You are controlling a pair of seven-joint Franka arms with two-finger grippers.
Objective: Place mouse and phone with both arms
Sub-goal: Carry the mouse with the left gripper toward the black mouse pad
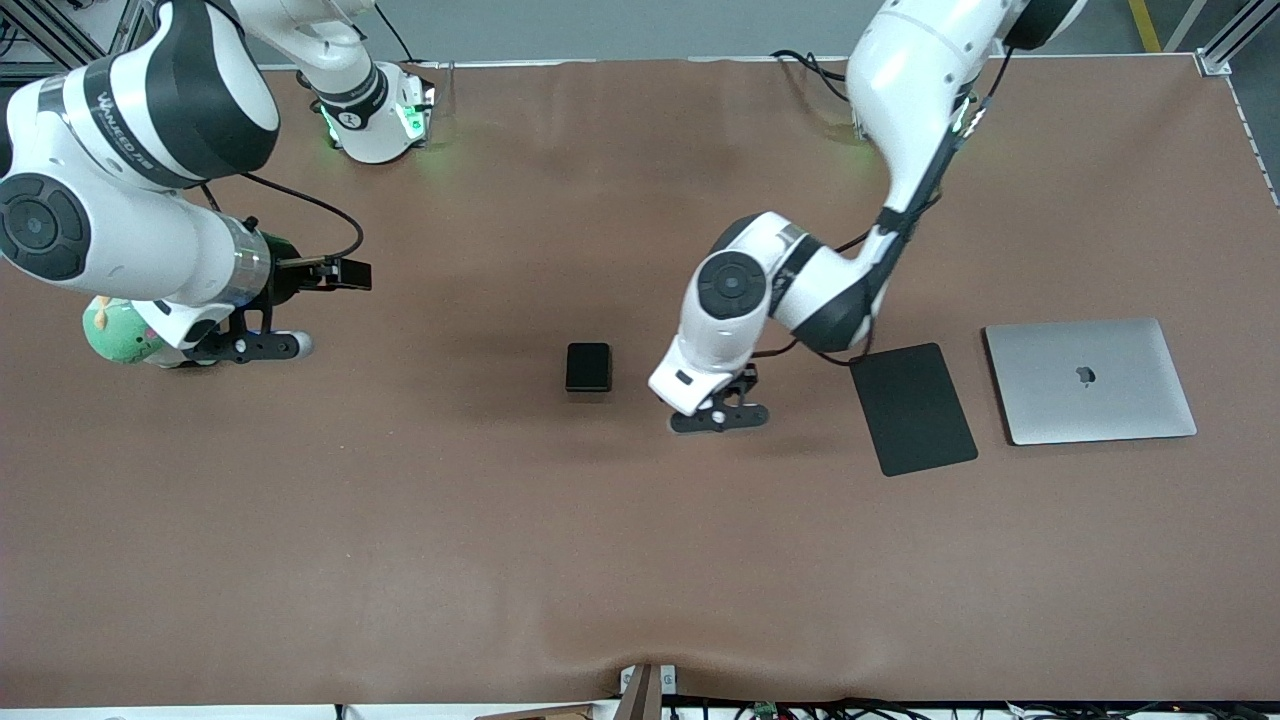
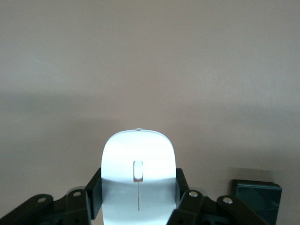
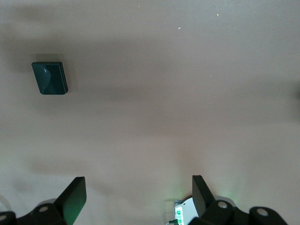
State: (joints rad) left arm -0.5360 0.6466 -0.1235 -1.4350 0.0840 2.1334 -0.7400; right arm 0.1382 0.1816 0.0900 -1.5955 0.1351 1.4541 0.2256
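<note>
The white mouse (image 2: 138, 178) sits between the fingers (image 2: 93, 191) of my left gripper (image 2: 138, 194), which is shut on its sides. In the front view the left gripper (image 1: 718, 415) is low over the table between the black phone (image 1: 588, 367) and the mouse pad, and the hand hides the mouse. The phone lies flat on the table and also shows in the left wrist view (image 2: 258, 199) and the right wrist view (image 3: 49, 78). My right gripper (image 1: 250, 346) is open and empty (image 3: 138, 197), toward the right arm's end of the table.
A flat black mouse pad (image 1: 912, 408) and a closed silver laptop (image 1: 1090, 380) lie side by side toward the left arm's end. A green plush toy (image 1: 115, 335) sits under the right arm's wrist. The brown table (image 1: 640, 560) has open surface nearer the front camera.
</note>
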